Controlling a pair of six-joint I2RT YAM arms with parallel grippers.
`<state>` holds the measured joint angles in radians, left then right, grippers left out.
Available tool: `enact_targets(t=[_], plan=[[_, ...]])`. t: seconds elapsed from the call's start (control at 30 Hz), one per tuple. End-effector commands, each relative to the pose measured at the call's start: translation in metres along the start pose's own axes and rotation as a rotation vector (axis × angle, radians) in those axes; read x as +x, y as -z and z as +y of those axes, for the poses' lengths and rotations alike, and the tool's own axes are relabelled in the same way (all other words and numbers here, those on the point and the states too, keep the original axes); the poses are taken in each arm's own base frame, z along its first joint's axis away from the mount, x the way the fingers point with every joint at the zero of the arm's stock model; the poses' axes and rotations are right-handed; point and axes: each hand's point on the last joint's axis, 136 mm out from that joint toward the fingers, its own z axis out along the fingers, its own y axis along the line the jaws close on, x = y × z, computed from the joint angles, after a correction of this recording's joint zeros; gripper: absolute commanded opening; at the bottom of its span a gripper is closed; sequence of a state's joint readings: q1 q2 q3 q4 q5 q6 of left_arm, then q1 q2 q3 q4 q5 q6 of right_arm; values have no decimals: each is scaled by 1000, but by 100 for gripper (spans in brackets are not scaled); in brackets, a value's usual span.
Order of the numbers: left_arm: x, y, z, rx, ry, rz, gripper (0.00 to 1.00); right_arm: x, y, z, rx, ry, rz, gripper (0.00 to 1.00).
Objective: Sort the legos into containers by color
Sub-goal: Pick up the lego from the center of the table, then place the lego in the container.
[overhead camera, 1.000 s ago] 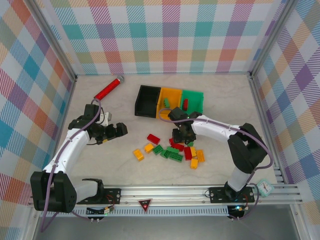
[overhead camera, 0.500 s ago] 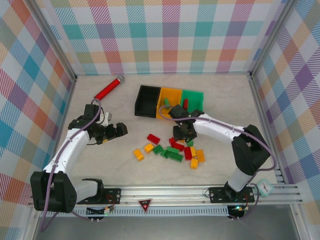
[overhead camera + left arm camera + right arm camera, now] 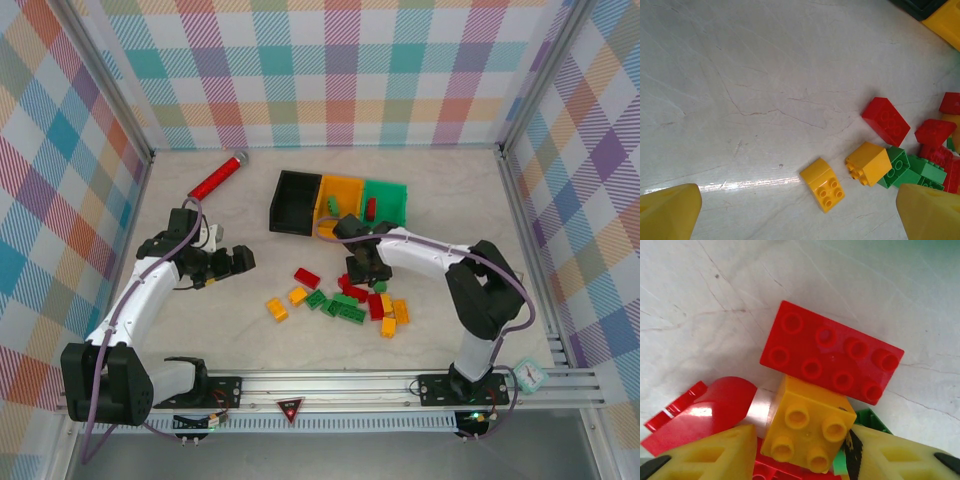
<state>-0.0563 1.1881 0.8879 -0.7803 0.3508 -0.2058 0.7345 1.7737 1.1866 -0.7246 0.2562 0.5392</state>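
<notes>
Loose legos (image 3: 345,305) in red, green and yellow lie mid-table. My right gripper (image 3: 365,272) is down on the pile's far side, part open around a tilted yellow 2x2 brick (image 3: 807,432). That brick overlaps a red 2x4 brick (image 3: 832,360); a red curved piece (image 3: 715,407) lies to its left. My left gripper (image 3: 240,262) hangs open left of the pile, nothing between its yellow fingers (image 3: 670,210). Below it lie two yellow bricks (image 3: 823,184), a red brick (image 3: 886,120) and green ones (image 3: 897,167). The black bin (image 3: 292,205), orange-yellow bin (image 3: 345,182) and green bin (image 3: 390,187) stand in a row behind.
A long red cylinder (image 3: 218,178) with a silver end lies at the back left. A green piece sits in the orange-yellow bin and a red one in the green bin. Checkered walls ring the table. A small clock (image 3: 529,375) sits at the front right.
My right gripper has stayed over the far side of the pile, shifting only slightly while its forearm swung a little left. The left arm has not moved.
</notes>
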Motion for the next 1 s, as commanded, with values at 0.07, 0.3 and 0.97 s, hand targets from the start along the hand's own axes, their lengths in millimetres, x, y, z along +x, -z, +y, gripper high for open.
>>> enact_targets(t=[0.07, 0.3, 0.97], plan=[[1, 5, 0, 10, 7, -8, 100, 9, -14, 2, 15, 7, 57, 43], [1, 4, 1, 9, 7, -7, 100, 0, 4, 7, -23, 12, 22, 35], [1, 2, 4, -10, 13, 0, 100, -153, 80, 117, -288, 178, -227, 37]])
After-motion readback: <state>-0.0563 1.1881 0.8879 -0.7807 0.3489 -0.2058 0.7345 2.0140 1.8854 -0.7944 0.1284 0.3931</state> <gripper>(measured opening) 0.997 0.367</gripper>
